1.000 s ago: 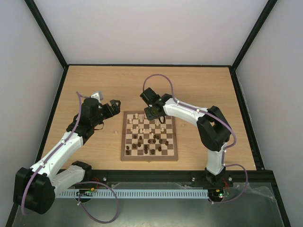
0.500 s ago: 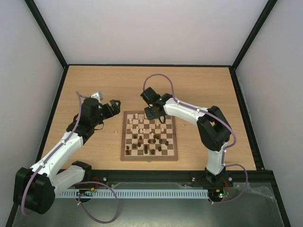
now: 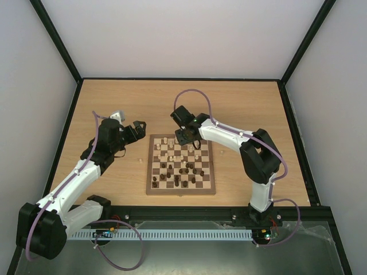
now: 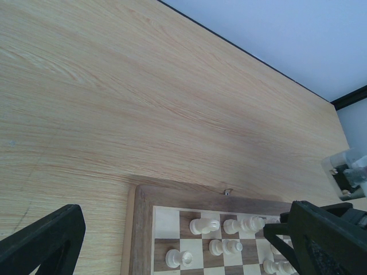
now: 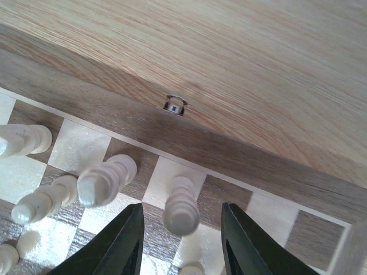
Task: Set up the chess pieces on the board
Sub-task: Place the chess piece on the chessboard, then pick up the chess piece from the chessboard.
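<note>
My R gripper (image 5: 181, 229) is spread, not pinching cream piece (image 5: 182, 211); I'd lift straight up, avoiding neighbour (image 5: 106, 179) at 9 o'clock.

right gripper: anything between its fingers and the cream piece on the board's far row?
Nothing visible. The cream piece stands directly between the right gripper's open fingers, with a clear gap on each side. The neighbouring cream piece sits outside the fingers, not between them.

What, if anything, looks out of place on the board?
The dark pieces stand scattered over the middle and near squares of the board, not lined up in rows. The cream pieces cluster at the far end. Nothing looks spilled or damaged.
</note>
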Controlling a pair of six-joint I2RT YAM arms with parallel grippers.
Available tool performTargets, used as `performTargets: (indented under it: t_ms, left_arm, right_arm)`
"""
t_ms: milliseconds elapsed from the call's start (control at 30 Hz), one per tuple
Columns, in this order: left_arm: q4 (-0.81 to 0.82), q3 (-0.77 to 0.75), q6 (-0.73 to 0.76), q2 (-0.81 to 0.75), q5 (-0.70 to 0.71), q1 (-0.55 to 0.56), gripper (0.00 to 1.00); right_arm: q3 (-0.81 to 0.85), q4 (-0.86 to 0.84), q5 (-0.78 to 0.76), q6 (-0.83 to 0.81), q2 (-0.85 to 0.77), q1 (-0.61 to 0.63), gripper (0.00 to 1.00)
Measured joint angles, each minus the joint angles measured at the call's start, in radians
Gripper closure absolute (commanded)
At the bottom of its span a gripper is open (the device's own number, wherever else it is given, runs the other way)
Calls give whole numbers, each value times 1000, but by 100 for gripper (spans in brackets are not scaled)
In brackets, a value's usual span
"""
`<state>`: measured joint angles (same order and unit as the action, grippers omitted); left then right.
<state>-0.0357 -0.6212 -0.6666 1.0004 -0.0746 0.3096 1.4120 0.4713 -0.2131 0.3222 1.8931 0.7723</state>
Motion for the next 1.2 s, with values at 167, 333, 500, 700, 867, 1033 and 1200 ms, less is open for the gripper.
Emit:
performTargets:
  t_ms: [167,333,500,700,867,1033,1200]
  left_arm:
    - [0,0,0,0,0,0,0]
    - [0,0,0,0,0,0,1]
    - [0,0,-3,-2,5,0,1]
    - [0,0,-5,-10,12,0,0]
    - [-1,0,-6,-12,19,0,1]
    - [-1,0,-7,-12,23,0,0]
    - [-1,0,-7,-12,23,0,1]
  right_arm:
    - [-39,-4,-23,3,-88,0,62]
    - [-78,-6,-28,8,-188,0,64]
    - [-161,-1,-12,12,-235,2,66]
    - [-215,11,20,16,-242,31,69]
    - [-218,11,37,19,-242,55,71]
    - [-218,10,40,18,-230,59,72]
    - [-214,10,22,18,-198,59,72]
